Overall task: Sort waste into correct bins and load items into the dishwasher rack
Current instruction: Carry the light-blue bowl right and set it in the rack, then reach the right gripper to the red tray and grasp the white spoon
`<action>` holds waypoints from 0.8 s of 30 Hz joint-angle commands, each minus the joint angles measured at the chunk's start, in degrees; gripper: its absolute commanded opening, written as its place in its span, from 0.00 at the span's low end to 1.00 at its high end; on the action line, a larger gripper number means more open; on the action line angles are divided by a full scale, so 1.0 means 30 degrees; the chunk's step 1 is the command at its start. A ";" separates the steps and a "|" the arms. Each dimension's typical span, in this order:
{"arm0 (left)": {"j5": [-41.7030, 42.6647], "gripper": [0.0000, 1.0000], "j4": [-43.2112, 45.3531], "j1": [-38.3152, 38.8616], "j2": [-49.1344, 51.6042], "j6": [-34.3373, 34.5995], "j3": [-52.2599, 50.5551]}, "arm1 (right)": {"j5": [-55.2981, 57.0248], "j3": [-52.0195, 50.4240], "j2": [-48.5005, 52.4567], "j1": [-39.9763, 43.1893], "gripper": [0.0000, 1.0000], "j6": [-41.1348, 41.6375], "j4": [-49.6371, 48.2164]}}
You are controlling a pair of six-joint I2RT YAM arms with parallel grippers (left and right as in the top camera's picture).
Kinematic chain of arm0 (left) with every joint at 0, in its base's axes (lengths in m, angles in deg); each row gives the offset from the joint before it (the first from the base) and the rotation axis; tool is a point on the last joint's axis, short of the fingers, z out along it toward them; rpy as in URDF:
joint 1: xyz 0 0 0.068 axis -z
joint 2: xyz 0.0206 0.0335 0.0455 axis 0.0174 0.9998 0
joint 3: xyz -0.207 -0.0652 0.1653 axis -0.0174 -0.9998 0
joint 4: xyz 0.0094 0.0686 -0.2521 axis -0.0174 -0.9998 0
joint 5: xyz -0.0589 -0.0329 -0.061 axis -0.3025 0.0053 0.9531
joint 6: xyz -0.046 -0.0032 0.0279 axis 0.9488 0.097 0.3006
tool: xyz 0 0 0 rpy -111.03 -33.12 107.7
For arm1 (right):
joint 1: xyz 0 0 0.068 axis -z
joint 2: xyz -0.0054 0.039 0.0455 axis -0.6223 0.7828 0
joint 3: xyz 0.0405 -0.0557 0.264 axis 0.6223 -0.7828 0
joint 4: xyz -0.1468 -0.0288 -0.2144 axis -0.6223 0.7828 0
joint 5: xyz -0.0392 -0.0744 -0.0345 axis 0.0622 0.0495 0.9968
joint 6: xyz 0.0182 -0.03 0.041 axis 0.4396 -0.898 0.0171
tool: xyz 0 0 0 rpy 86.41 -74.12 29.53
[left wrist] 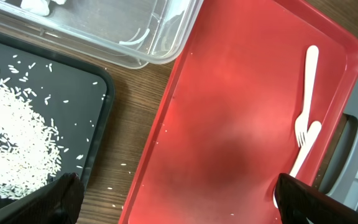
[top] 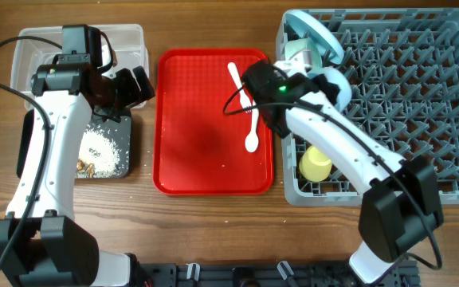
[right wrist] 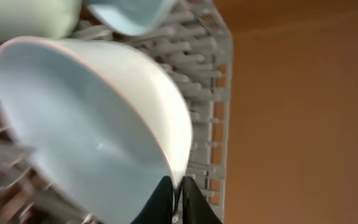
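My right gripper [right wrist: 178, 186] is shut on the rim of the pale blue bowl [right wrist: 92, 137], holding it tilted over the left part of the grey dishwasher rack [top: 421, 96]; the bowl also shows in the overhead view [top: 337, 84]. The pale blue plate [top: 317, 30] stands upright in the rack beside the pale green bowl [top: 300, 53]. The yellow cup [top: 317, 164] lies in the rack's front left. The white fork [top: 240, 86] and spoon [top: 252, 131] lie on the red tray [top: 205, 135]. My left gripper [left wrist: 179, 199] is open and empty just left of the red tray. The snack wrapper is not visible.
The clear tub [top: 134, 40] sits at the back left, partly under my left arm. The black tray [top: 106, 147] in front of it holds white rice [left wrist: 17, 124] and brown scraps [top: 86, 166]. A few rice grains lie on the wooden table [left wrist: 129, 137].
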 commanded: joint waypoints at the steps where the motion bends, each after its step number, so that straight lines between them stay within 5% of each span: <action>1: -0.0109 1.00 0.0051 -0.0058 -0.0138 0.0029 0.0284 | -0.1719 -0.0036 0.0357 -0.0379 0.15 -0.1756 0.0015; 7: -0.0109 1.00 0.0051 -0.0058 -0.0138 0.0029 0.0284 | -0.2783 0.0022 0.0350 -0.0940 0.47 -0.1741 0.0197; 16: -0.0109 1.00 0.0051 -0.0058 -0.0138 0.0029 0.0284 | -0.6069 0.1603 -0.0284 -0.0794 0.62 -0.1749 -0.0284; 20: -0.0109 1.00 0.0051 -0.0058 -0.0138 0.0029 0.0284 | -0.8102 0.3468 -0.0896 -0.0794 1.00 -0.1749 -0.0284; 24: -0.0109 1.00 0.0051 -0.0058 -0.0138 0.0029 0.0284 | -1.2611 0.5005 -0.1341 -0.0801 1.00 -0.1727 -0.1668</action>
